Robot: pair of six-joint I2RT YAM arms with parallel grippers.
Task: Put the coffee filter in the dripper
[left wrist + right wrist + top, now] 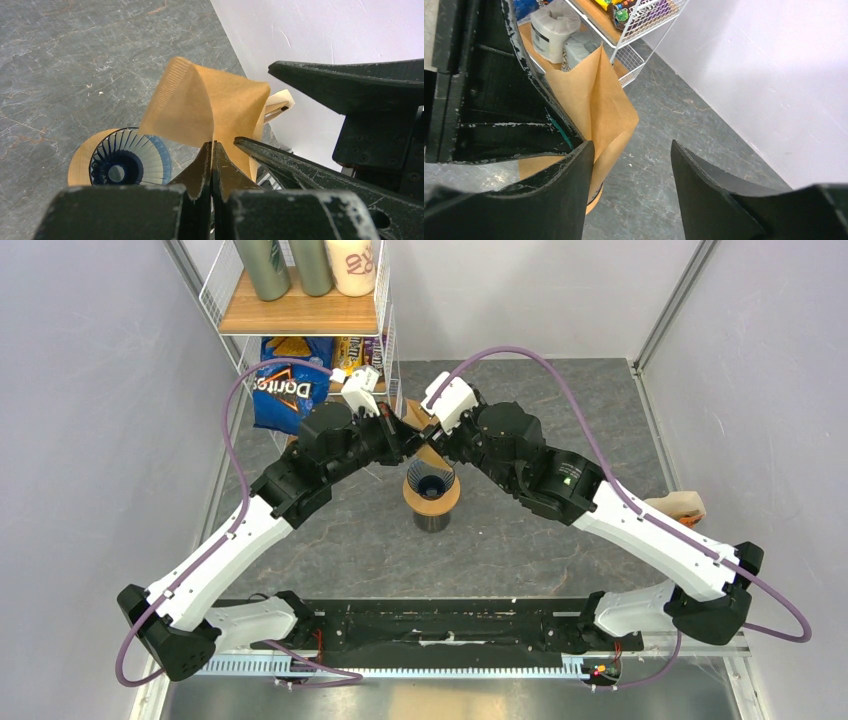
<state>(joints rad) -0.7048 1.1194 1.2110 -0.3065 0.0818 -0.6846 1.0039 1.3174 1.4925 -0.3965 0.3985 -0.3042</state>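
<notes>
The coffee filter [200,107] is a light-brown paper piece, partly spread open, hanging in the air. My left gripper [214,146] is shut on its lower edge. In the top view the filter [416,427] sits between both grippers, just behind and above the dripper [432,483]. The dripper [127,162] is a dark blue ribbed cone, empty, resting in a tan wooden ring [80,162] on a dark cup [432,520]. My right gripper [631,147] is open; its left finger [569,175] lies against the filter [599,105], with nothing between its jaws.
A wire shelf [385,330] stands at the back left with a Doritos bag [290,390], snack boxes and bottles [265,265]. An orange-and-white holder [680,505] lies at the right by the wall. The grey stone-pattern table [560,400] surrounds the cup.
</notes>
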